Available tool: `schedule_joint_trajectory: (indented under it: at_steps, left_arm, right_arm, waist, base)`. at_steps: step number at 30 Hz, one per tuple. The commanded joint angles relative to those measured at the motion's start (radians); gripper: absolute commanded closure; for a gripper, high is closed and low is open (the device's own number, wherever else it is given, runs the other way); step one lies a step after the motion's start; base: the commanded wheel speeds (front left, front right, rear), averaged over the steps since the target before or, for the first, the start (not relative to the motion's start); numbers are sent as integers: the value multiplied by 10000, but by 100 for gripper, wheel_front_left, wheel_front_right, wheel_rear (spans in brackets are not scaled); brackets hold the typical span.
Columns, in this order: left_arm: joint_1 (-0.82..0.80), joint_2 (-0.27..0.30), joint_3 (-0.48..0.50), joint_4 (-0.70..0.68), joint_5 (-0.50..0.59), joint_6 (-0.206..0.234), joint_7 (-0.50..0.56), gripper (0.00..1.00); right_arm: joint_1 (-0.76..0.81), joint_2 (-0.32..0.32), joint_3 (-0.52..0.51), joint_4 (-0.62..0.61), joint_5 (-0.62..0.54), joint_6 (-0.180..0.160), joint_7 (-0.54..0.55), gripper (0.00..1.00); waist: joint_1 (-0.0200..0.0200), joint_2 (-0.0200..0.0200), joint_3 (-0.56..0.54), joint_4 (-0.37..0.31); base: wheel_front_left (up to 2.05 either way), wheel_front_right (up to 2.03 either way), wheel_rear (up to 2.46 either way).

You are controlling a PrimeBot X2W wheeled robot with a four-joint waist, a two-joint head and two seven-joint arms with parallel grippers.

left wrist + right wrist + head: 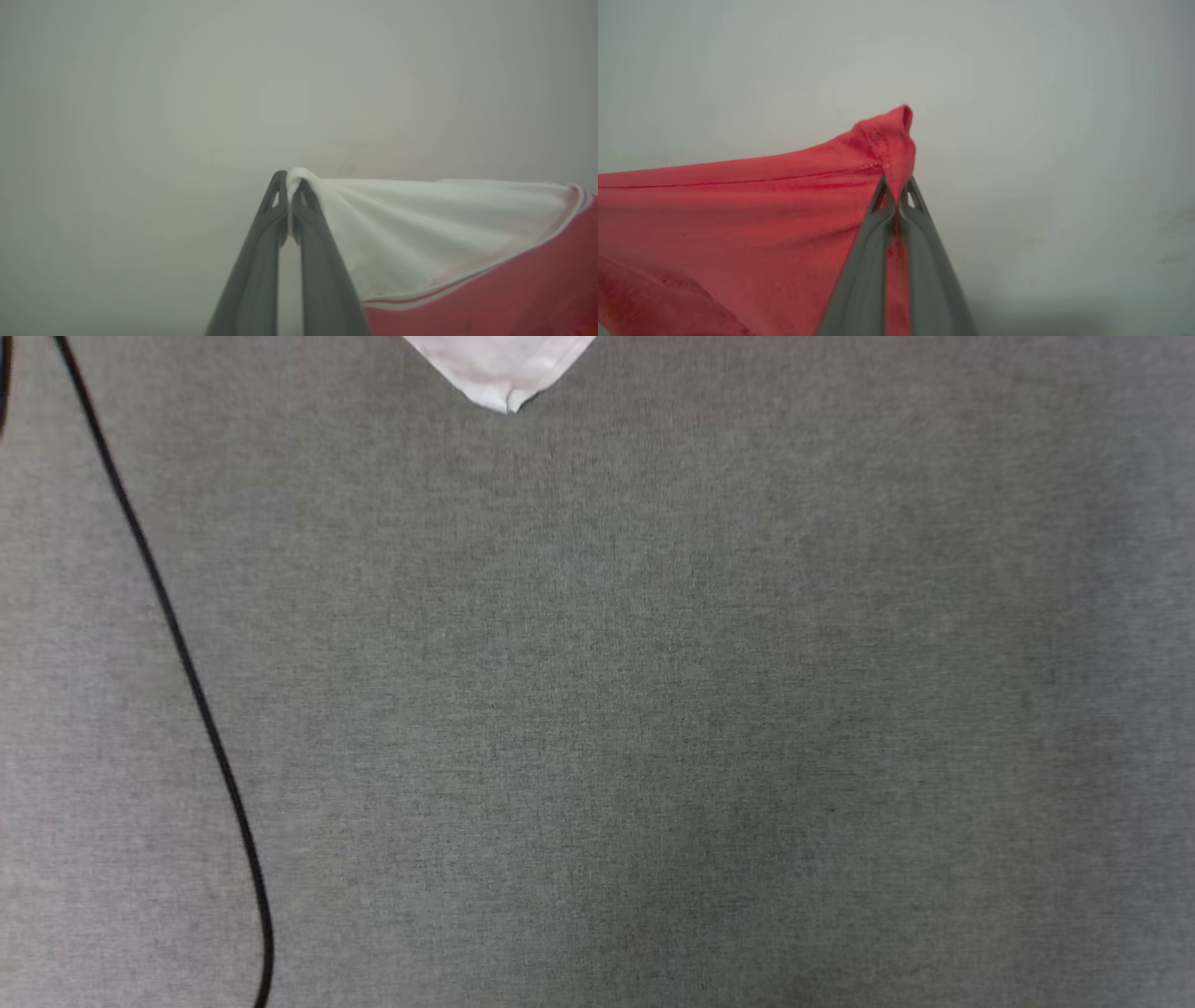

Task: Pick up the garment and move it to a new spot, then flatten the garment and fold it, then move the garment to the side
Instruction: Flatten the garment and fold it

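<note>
The garment is a red jersey shirt with white sleeves and striped trim. In the head view a white corner of the garment [504,369] pokes down from the top edge over the grey table. My left gripper [289,179] is shut on the white sleeve of the garment [420,224], which stretches away to the right into red cloth. My right gripper [895,186] is shut on a bunched red hem corner of the garment [738,210], and the cloth spreads to the left. Both grippers hold the cloth lifted and taut.
A grey cloth-covered table [653,709] spreads across the head view. A thin black cable [187,663] runs down its left side from the top edge to the bottom edge.
</note>
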Motion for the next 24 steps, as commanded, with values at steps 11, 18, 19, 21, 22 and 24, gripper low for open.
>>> schedule_joint_trajectory:
  at_steps: [11, 18, 19, 21, 22, 24]
  left_arm:
    - [1253, -571, -36, 1796, -1008, -229, -962, 100]
    - [3584, -822, -484, 1485, -1853, -247, -1388, 100]
    - [4030, -837, -538, 1340, -2073, -247, -1430, 100]
    - [4925, -822, -701, 1032, -2287, -248, -1511, 100]
    - [5372, -819, -767, 876, -2425, -247, -1558, 100]
    - [6232, -687, -834, 529, -2588, -237, -1582, 100]
  right_arm:
    - [882, 28, 710, 2346, -134, -23, -808, 100]
    - [2644, 97, 1616, 3138, 432, -22, -1621, 100]
    - [2920, 71, 1807, 3197, 490, -22, -1739, 100]
    - [3584, 18, 2084, 3301, 813, -22, -1986, 100]
    - [3898, -52, 2261, 3294, 925, -22, -2141, 100]
    - [4535, -90, 2559, 3272, 1217, -22, -2340, 100]
  waist:
    - [-3, 0, 341, 170]
    - [-3, 0, -559, 195]
    - [-3, 0, -694, 204]
    - [-3, 0, -1066, 259]
    - [-3, 0, -1241, 281]
    - [-3, 0, -1612, 289]
  base:
    - [0, 0, 0]
    - [0, 0, 0]
    - [0, 0, 0]
    - [0, 0, 0]
    - [0, 0, 0]
    - [0, 0, 0]
